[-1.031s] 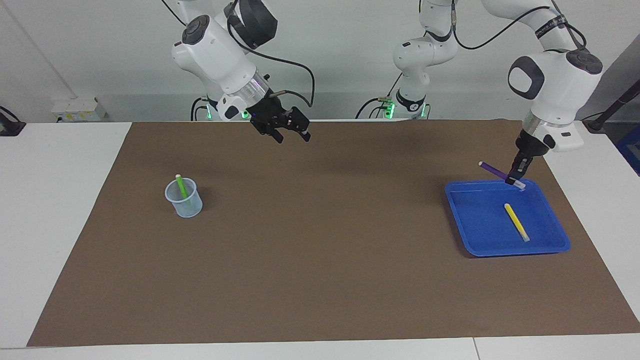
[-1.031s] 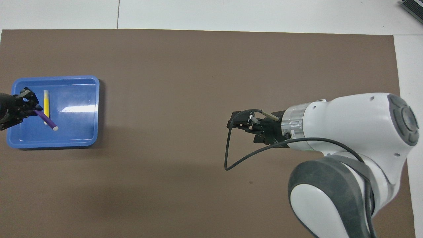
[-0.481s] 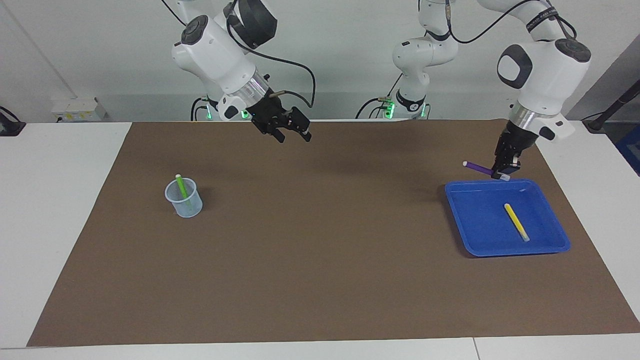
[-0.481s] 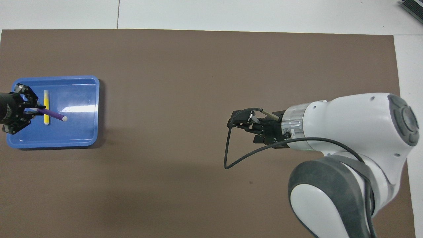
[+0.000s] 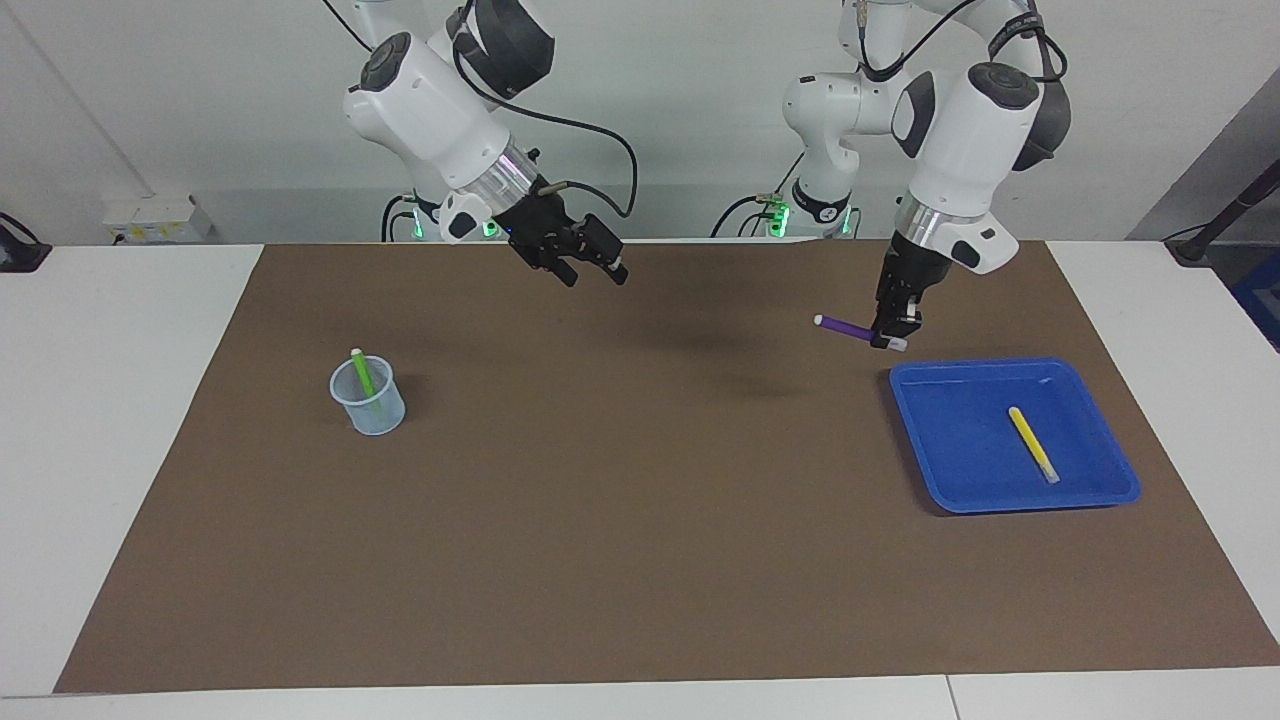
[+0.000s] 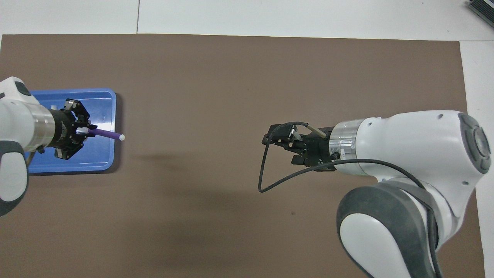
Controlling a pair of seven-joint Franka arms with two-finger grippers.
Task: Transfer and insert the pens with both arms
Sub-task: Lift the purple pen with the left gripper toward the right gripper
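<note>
My left gripper (image 5: 893, 335) (image 6: 83, 130) is shut on the whitish cap end of the purple pen (image 5: 845, 326) (image 6: 106, 133). It holds the pen roughly level in the air, over the mat at the blue tray's edge, pointing toward the table's middle. The yellow pen (image 5: 1032, 443) lies in the blue tray (image 5: 1000, 503) (image 6: 100, 162). The green pen (image 5: 363, 375) stands tilted in a clear plastic cup (image 5: 370, 408) toward the right arm's end. My right gripper (image 5: 595, 273) (image 6: 279, 150) hangs open and holds nothing, over the mat's middle.
A brown mat (image 5: 640, 520) (image 6: 247, 77) covers most of the white table. A black cable (image 6: 266, 181) loops down from the right wrist. In the overhead view the right arm's bulk hides the cup.
The left arm has swung from over the tray toward the table's middle, carrying the purple pen with it. The right gripper has barely shifted.
</note>
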